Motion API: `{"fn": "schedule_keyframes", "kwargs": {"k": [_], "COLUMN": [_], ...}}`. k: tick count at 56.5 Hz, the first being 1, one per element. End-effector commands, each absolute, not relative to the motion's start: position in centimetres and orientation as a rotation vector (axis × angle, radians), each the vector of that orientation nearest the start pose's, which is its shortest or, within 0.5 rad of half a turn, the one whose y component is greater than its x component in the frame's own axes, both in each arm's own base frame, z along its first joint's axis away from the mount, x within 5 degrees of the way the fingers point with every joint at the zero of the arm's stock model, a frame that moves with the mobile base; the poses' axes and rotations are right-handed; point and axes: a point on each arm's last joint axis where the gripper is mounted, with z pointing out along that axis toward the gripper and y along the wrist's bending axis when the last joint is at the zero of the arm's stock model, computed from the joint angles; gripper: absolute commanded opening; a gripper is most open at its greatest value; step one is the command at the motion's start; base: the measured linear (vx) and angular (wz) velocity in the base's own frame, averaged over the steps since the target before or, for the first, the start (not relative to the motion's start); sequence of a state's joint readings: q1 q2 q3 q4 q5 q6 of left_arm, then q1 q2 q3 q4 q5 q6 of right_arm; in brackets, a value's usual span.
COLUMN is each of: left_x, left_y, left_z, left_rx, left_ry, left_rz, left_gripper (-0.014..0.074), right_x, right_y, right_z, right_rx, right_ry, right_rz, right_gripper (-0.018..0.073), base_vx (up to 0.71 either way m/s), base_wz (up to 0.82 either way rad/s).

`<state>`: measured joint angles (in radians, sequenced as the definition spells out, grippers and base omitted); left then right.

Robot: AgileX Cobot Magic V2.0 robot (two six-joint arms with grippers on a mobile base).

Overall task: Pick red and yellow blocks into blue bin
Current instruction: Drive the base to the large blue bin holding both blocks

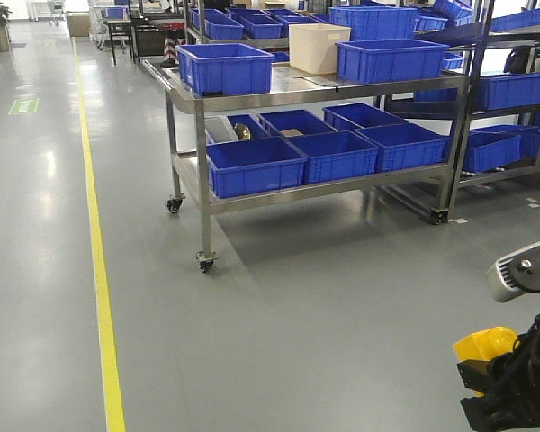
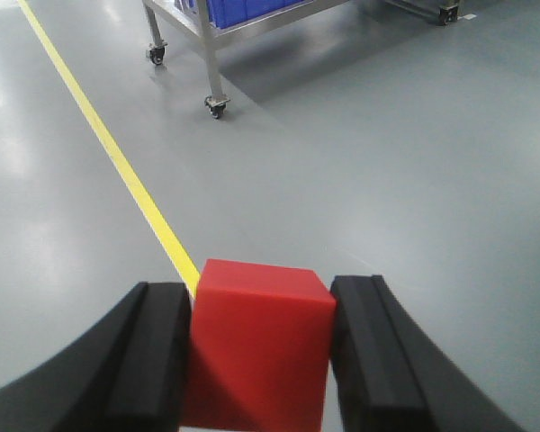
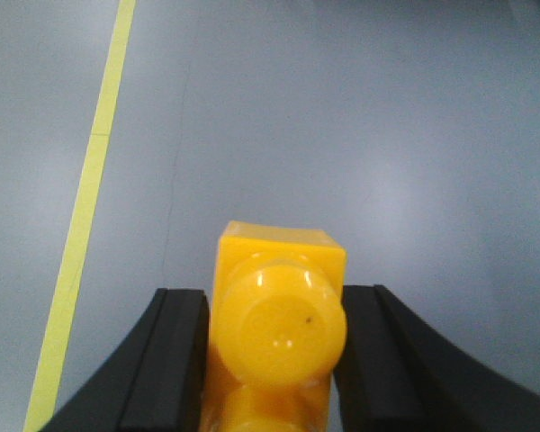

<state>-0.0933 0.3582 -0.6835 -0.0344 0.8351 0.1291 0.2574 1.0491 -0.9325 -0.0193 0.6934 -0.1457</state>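
Left gripper (image 2: 261, 297) clamping red cube (image 2: 261, 360), lower centre of frame; right gripper (image 3: 272, 301) clamping yellow brick (image 3: 279, 328), studs facing camera. Both hanging over floor (image 2: 387, 135), likely for one-trip carrying to counter (image 1: 252, 101), upper centre, bearing blue tubs (image 1: 225, 67); which one is target, cannot tell

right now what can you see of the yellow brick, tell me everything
The yellow brick is glossy, plastic-looking, with a round stud toward the camera and a second one cut off at the picture's lower edge. It is clamped between the black fingers of the right gripper, which press its two sides. It hangs above grey floor, touching nothing else visible.
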Motion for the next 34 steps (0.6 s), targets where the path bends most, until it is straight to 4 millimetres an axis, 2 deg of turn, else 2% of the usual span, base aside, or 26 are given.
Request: {"fn": "schedule_keyframes", "kwargs": {"k": [1,34], "left_x": [5.66,5.66], "left_y": [-0.81,-0.81], "left_z": [35.5,35.5], "left_rx": [0.199,0.199], "left_ry": [1.889,1.889], "left_rz": [-0.03,-0.03], "left_gripper": [0.0272,0.0272], "right_x": [20.6,20.6], "right_y": [5.31,5.31], "right_z": [35.98,35.98], "right_rx": [-0.457,-0.457], "right_ry": [2.13,2.13], "right_rz": [0.033,0.033], "right_gripper": [0.0226,0.0226], "base_vx": [0.38,0.39], "base_wz": [-0.05,-0.05]}}
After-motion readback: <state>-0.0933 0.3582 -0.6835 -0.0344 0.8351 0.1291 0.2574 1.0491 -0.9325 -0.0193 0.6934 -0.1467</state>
